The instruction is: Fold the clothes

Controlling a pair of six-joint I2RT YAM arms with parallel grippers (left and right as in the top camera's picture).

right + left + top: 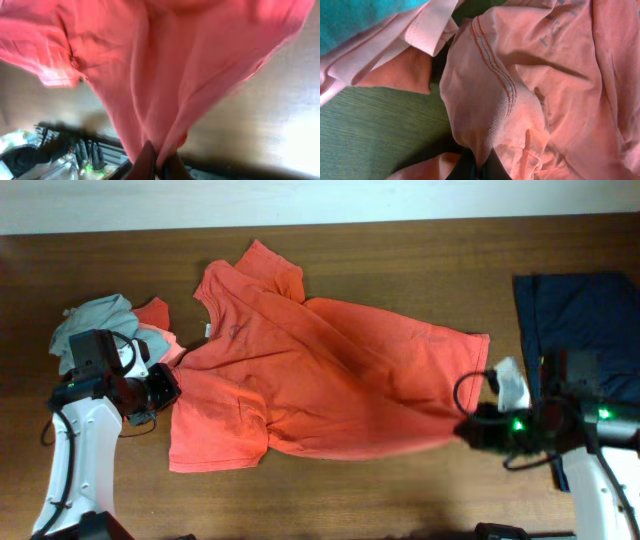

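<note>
Both jaws are clamped shut on the large orange-red cotton T-shirt [330,380] lying rumpled across the brown wooden table [400,500], left gripper [165,388] at its left edge, right gripper [468,428] at its right near hem, apparently the folding step, next needing the right corner carried inward over the shirt.

The overhead view is evenly and fairly brightly lit, in warm colour. The wooden table [400,270] shows no glare, and the orange-red T-shirt [330,380] carries only soft shadows in its folds. A small green light [517,423] glows towards the right edge.

The left wrist view has a colour cast. The table [380,125] reads green, the grey garment [355,15] teal and the T-shirt [560,100] washed-out pink, though its stitched seam [506,90] is sharp.

The right wrist view is soft and the T-shirt [165,60] blurred. Bright glare lies on the table [285,125] at right, and dark shadow beneath the cloth.
</note>
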